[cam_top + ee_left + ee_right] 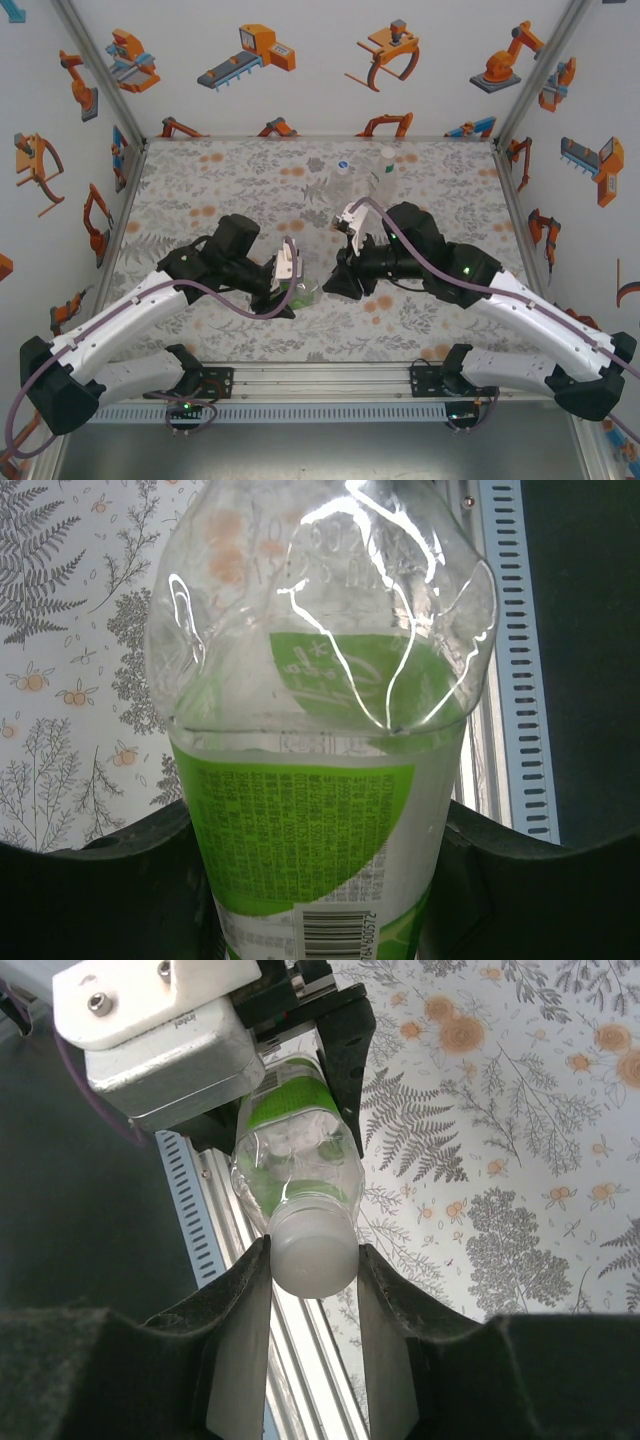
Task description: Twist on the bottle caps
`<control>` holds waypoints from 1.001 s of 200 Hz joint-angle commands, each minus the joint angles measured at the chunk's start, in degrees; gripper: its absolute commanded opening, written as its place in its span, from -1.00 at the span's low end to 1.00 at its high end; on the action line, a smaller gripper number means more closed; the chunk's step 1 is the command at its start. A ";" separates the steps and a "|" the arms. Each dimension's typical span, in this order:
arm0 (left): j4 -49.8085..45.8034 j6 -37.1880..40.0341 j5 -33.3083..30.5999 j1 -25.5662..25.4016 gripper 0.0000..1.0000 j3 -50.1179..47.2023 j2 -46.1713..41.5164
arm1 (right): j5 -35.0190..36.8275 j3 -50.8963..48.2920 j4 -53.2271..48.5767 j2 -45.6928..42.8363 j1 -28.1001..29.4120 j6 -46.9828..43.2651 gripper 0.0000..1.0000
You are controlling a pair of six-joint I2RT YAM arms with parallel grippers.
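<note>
**Cap meets bottle at mid-table, both grippers engaged**

Near edge: both arms reach forward over the metal rail (320,378) and meet well beyond it, high over the patterned table (200,180).

Left gripper (283,291): clamped on the body of the green-labelled bottle (320,680), a finger on each side of the label. The bottle lies tipped on its side, neck towards the other arm. Judged purpose: the left arm serves as a vice, presenting the neck so the other wrist can turn in line with it.

Right gripper (313,1256): closed narrowly on the white cap (310,1232), its pads against the cap's two sides. The cap sits over the bottle's mouth; whether the thread has caught cannot be told. The end-on grip suits a wrist roll, so this looks like the tightening step itself.

Risk, as judged: the thin shoulder already shows creases, so a hard squeeze could deform it.

Far side: two clear bottles (342,172) stand upright close together near the back wall, well apart from the grippers. Too small to tell if they are capped.
</note>
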 commanded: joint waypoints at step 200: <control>-0.46 0.44 1.02 -0.14 -1.00 1.65 -2.39 | -14.41 -4.69 4.03 -6.86 0.35 -21.24 0.14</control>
